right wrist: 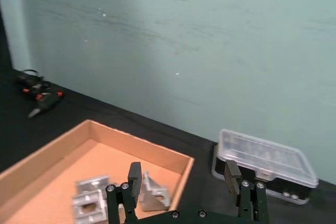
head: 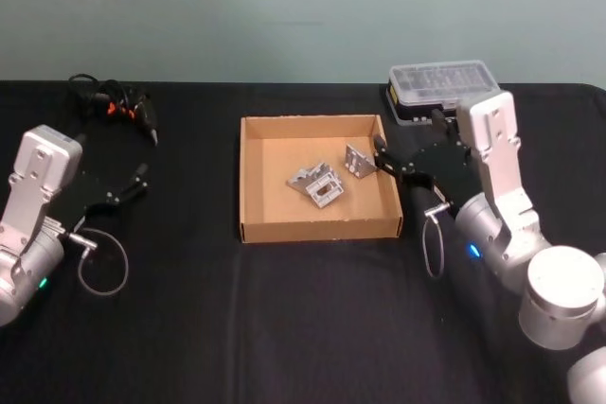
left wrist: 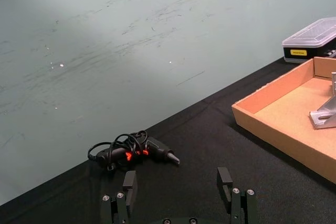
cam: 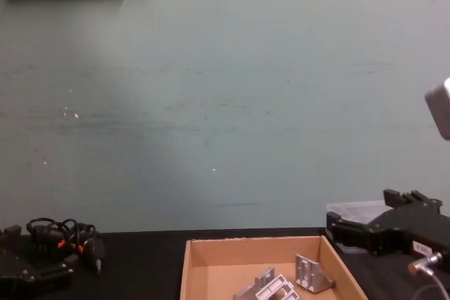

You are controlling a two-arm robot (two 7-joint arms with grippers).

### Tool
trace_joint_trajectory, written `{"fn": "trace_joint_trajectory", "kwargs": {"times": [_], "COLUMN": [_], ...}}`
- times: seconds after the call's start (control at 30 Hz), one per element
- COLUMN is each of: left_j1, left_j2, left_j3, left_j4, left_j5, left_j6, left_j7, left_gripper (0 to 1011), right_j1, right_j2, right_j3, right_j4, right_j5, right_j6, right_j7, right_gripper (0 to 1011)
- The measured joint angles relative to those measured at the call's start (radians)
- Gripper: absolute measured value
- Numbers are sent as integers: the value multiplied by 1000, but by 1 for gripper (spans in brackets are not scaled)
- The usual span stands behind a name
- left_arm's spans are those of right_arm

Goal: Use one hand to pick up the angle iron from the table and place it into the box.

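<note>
With angle irons [head: 324,182] lying in the box [head: 254,177] | right end effector [head: 405,166] spread empty at its rim | left end effector [head: 123,188] open, parked above counter [head: 284,319].

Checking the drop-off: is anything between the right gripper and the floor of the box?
Nothing visible blocks it. The right gripper, open, sits at the box's right wall, with angle irons already lying inside on the floor.

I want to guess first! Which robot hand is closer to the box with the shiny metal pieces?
The right gripper: it sits open at the box's right wall, beside the angle irons. The left gripper is farther off.
</note>
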Motion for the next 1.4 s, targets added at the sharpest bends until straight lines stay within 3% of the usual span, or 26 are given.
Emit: {"fn": "trace_joint_trajectory", "kwargs": {"times": [0.13, 0.3, 1.4], "left_j1": [0, 0, 0], "left_j2": [0, 0, 0], "left_j3": [0, 0, 0], "left_j4": [0, 0, 0], "left_j5": [0, 0, 0], "left_j6": [0, 0, 0], "left_j7": [0, 0, 0], "left_gripper": [1000, 1000, 1000], "right_j1": [-2, -3, -2], "right_j2": [-11, -16, -15], "right_j3": [1, 4, 3], "right_j4": [33, 54, 48], "right_j5": [-52, -80, -77], "right_j6": [-48, -58, -57], "right_j7": [-40, -49, -48], "right_gripper": [1004, 1004, 1004]}}
